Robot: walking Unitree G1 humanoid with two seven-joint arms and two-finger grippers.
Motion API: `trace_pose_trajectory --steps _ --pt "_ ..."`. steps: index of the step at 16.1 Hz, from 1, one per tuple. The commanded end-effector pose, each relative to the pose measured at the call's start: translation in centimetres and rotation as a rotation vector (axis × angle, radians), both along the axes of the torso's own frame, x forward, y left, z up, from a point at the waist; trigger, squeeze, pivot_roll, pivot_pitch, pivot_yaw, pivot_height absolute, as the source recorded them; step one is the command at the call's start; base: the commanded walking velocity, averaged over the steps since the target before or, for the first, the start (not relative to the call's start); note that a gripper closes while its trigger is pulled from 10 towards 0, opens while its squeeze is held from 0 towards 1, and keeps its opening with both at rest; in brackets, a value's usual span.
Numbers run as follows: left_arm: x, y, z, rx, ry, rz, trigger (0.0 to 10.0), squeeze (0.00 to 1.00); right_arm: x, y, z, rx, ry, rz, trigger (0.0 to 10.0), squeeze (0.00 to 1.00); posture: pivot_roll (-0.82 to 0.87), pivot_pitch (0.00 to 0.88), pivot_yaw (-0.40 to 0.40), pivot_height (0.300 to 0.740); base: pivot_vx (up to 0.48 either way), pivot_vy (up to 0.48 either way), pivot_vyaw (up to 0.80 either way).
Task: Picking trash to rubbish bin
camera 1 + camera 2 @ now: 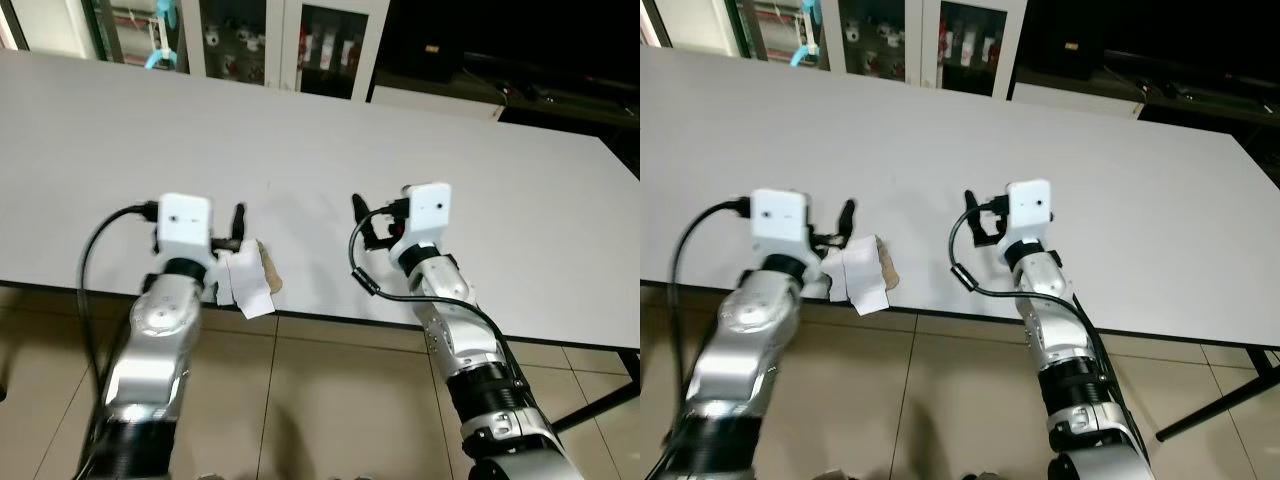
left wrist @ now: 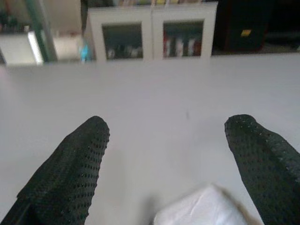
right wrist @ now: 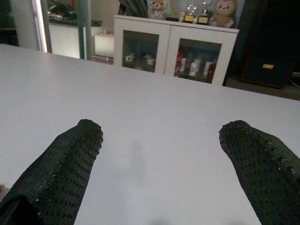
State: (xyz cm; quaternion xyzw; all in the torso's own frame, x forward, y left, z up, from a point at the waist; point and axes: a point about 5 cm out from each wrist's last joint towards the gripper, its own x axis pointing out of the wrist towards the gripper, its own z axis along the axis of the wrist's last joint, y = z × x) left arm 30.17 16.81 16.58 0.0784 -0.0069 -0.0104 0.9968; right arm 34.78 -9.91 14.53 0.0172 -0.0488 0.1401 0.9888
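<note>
Left pincer [image 1: 237, 232] spread over crumpled paper [image 1: 247, 283] (bench [image 1: 300, 150] edge); right pincer [image 1: 372, 222] spread, holding nothing.

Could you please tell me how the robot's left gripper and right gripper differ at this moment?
The left gripper has a crumpled white paper with a brown scrap right by it, at the near edge of the white table; the right gripper has only bare tabletop before it. Both grippers reach about equally far over the table. Both have their black fingers spread open.
</note>
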Motion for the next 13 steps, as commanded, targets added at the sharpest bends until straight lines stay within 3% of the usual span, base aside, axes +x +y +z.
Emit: trace_pose_trajectory --steps 1,4,7,9,13 --pt "-0.8 -0.9 0.4 -0.031 0.071 -0.011 10.0 0.00 -0.2 -0.3 -0.2 -0.001 0.012 -0.003 10.0 0.00 0.01 0.032 -0.112 0.740 0.000 0.000 0.00" --pt "-1.5 -2.4 -0.4 -0.095 0.208 -0.039 10.0 0.00 -0.1 0.2 -0.1 0.008 0.019 0.024 10.0 0.00 0.01 0.045 -0.112 0.740 0.000 0.000 0.00" --pt "-1.0 -2.7 -1.3 -0.067 0.283 -0.010 10.0 0.00 -0.2 0.8 -0.1 0.011 0.035 0.072 10.0 0.00 -0.01 0.056 -0.102 0.740 0.000 0.000 0.00" --pt "-0.8 -2.5 -1.1 -0.058 0.316 0.042 10.0 0.00 -0.9 1.5 -0.1 -0.007 0.038 0.186 10.0 0.00 -0.02 0.064 -0.095 0.740 0.000 0.000 0.00" --pt "-1.1 -2.3 -0.9 -0.040 0.335 0.057 10.0 0.00 -1.6 1.1 -0.8 -0.023 0.070 0.274 10.0 0.00 -0.01 0.074 -0.098 0.740 0.000 0.000 0.00"
